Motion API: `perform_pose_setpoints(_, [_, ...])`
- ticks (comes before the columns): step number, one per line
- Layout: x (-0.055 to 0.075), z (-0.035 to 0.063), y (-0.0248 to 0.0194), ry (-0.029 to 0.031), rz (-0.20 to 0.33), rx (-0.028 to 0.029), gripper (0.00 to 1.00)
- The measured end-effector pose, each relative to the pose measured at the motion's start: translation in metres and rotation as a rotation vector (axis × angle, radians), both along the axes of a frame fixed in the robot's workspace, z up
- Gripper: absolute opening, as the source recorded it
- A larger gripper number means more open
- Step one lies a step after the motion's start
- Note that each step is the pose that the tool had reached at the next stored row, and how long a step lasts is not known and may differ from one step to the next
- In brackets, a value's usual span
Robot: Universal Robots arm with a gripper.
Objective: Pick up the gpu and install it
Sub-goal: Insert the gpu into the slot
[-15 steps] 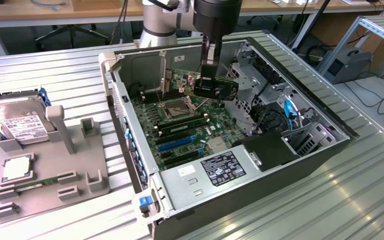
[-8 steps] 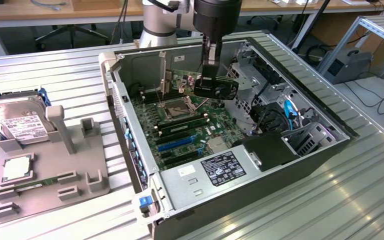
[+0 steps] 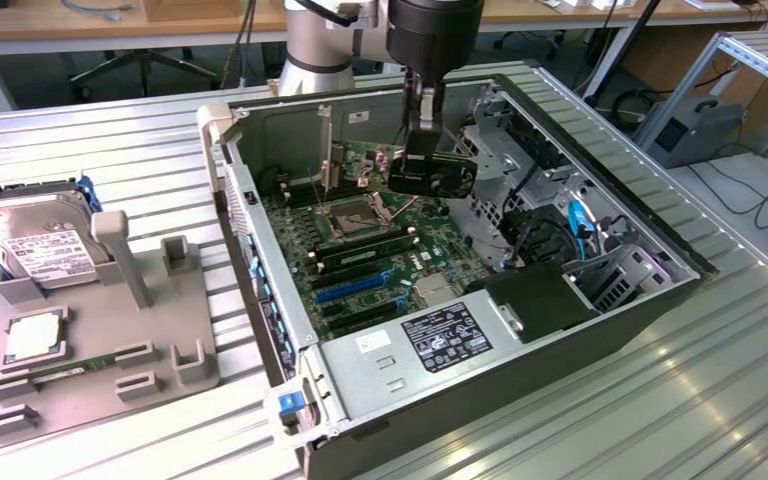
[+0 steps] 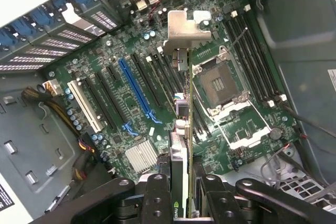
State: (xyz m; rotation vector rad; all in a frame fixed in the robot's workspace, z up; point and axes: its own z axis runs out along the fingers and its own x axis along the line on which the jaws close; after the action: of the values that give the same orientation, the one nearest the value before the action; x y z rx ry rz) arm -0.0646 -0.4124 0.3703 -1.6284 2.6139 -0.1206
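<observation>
The black gripper (image 4: 181, 190) was clamped on the thin dark gpu card with silver bracket (image 4: 184, 129). It hung edge-down, the green motherboard (image 4: 131, 93) of the open computer case (image 3: 624, 310) below the gripper.

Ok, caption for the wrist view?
Fingers hold the gpu edge-on above the motherboard slots.

A robot arm (image 3: 317, 40) with a pale silver-grey tubular body, a glossy black cylindrical wrist section and a thin dark stem rising above the open computer case (image 3: 624, 300), ending in a black gripper (image 4: 181, 190) with jointed linkage arms and round pivot bolts.
</observation>
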Motion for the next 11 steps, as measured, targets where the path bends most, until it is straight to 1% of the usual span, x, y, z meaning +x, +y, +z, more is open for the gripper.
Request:
perform_pose_setpoints(9, [0.0000,-0.0001,0.0000,0.0000,0.039,-0.0020,0.27])
perform_pose_setpoints(11, [0.0000,-0.0001,0.0000,0.0000,0.056,-0.0028,0.27])
